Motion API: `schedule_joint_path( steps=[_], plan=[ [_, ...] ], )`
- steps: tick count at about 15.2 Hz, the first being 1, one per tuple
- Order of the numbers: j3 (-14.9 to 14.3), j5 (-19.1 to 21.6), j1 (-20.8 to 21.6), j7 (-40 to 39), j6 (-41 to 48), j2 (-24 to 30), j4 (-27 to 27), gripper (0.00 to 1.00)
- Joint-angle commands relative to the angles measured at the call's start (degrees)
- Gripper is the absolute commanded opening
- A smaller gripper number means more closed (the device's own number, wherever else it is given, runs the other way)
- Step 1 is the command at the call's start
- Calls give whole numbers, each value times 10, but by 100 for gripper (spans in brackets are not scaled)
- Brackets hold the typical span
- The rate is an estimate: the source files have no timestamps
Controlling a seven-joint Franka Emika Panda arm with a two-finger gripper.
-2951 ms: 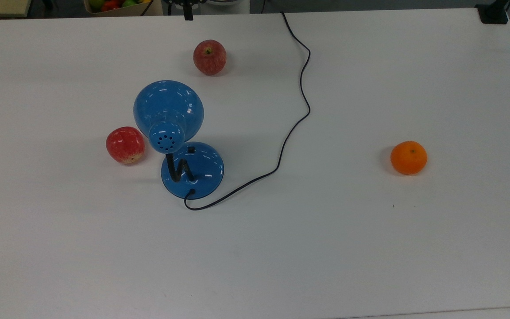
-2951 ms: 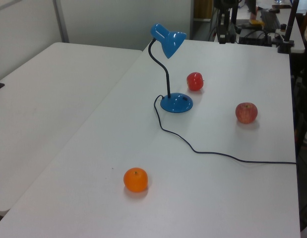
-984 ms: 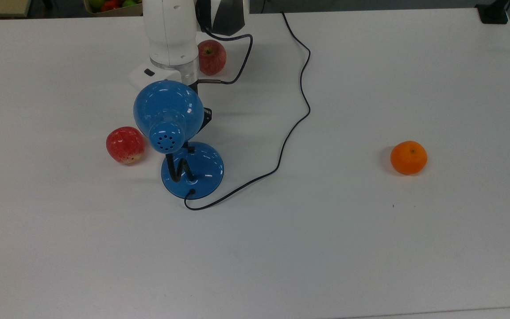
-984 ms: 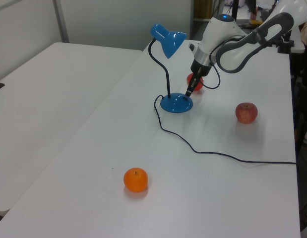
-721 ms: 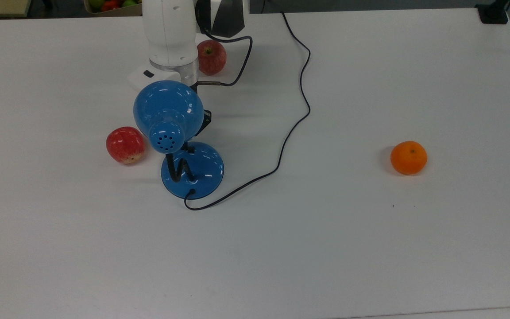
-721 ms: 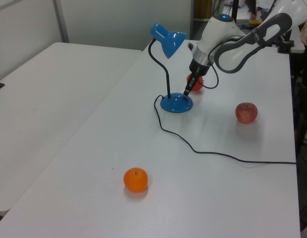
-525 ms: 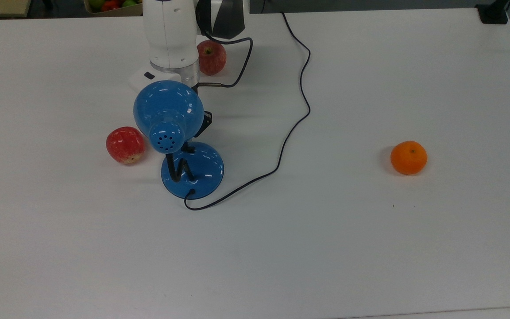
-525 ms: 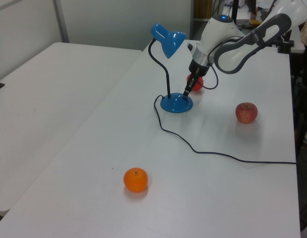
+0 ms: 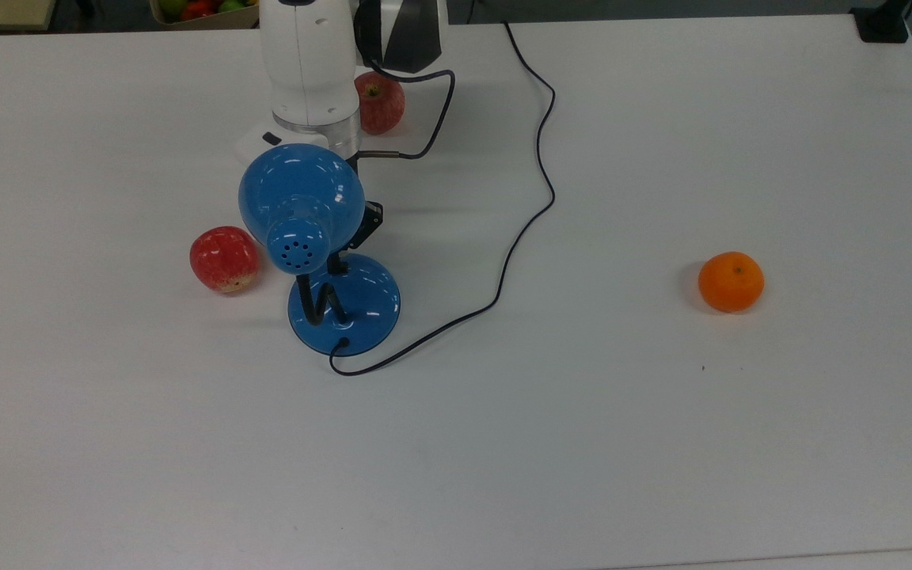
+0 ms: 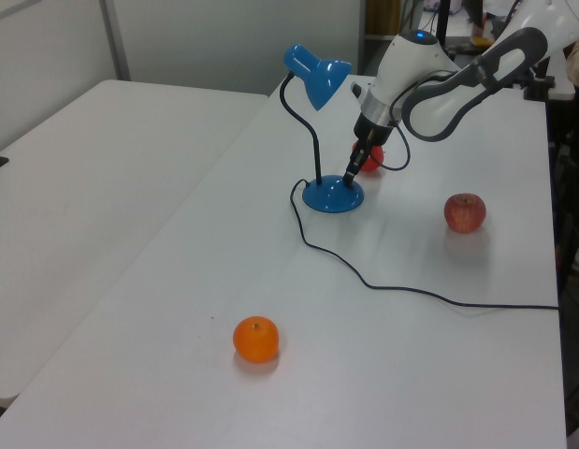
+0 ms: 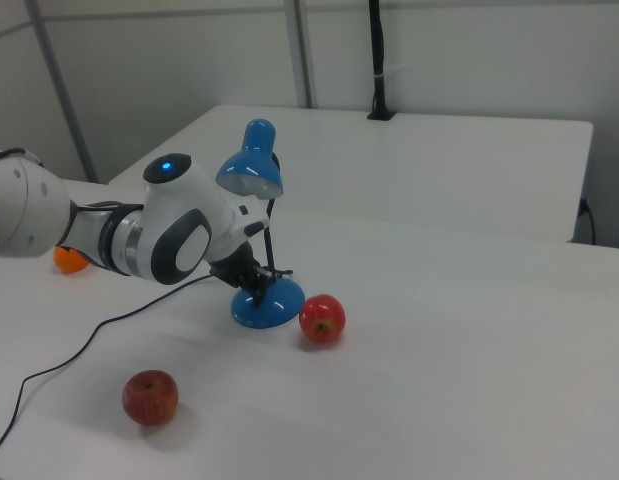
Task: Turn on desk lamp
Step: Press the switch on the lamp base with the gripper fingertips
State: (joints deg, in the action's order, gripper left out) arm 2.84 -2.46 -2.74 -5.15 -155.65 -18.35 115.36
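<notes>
1. glossy blue metal marks the desk lamp [image 9: 321, 253]: in the top view it stands left of the table's [image 9: 662, 443] centre, its domed shade [image 9: 301, 190] overhanging the far-left part of its round base [image 9: 353, 305].
2. a black bendy neck [image 10: 311, 131] rises from the base and curves over to the shade in the left view; a black cord [image 9: 531, 198] leaves the near rim and trails off toward the far edge of the table in the top view.
3. the gripper [image 10: 351, 174] points down at the base's far side, where a small black switch [image 9: 340, 267] sits; we cannot tell how far its fingers are parted, and it appears to hold nothing.
4. one red apple [image 9: 223, 259] lies just left of the lamp in the top view, a second apple [image 9: 381, 101] beside the arm [image 9: 309, 63] at the far edge, and an orange [image 9: 731, 281] well apart to the right.
5. we judge the metal stiff and slippery, so a push may glance off the dome; the lamp looks light and top-heavy enough to slide or tip.
6. no grasp seems needed: we would press straight down on the switch with a fingertip, letting the table take the load, and keep clear of the neck.
</notes>
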Motion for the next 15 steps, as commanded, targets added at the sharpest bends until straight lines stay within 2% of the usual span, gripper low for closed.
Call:
schedule_joint_path(
  steps=[1,15],
  plan=[
    [0,9,5,5,-14,-8,-8,0],
    [0,-4,6,3,-35,-26,-8,0]
  ],
)
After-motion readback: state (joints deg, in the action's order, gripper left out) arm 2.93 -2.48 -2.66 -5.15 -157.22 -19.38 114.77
